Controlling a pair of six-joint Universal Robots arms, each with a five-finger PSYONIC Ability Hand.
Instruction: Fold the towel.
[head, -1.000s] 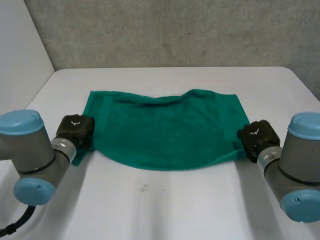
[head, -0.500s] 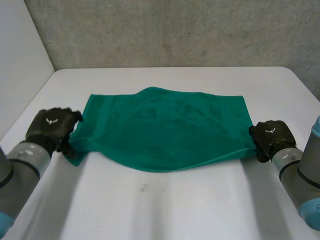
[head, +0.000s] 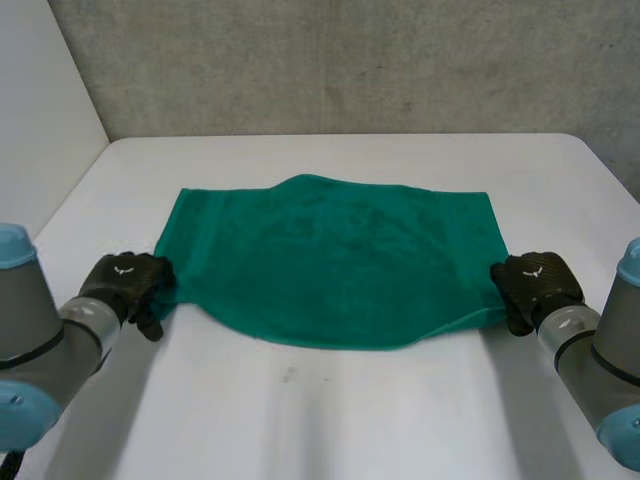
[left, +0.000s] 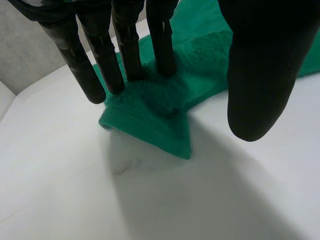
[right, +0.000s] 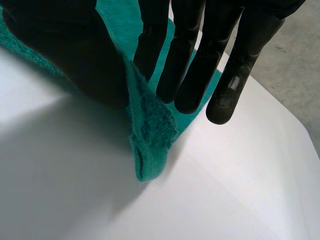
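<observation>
Towel (head: 330, 260) lies spread across the table (head: 320, 420). My right hand (head: 530, 285) pinches its near right corner; my left hand (head: 125, 285) presses straight fingers, thumb apart, on the near left corner, so I can stretch it flat.

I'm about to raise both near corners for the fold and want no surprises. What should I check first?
1. The right hand pinches the towel's near right corner: ok, cloth sits between thumb and fingers.
2. The left hand grips the near left corner: not ok, its straight fingers only rest on it, thumb clear.
3. Hands on the same edge, at opposite corners: ok.
4. Towel spread on the table without bunching: ok.
5. Right pinch holds one layer only: cannot tell.
</observation>
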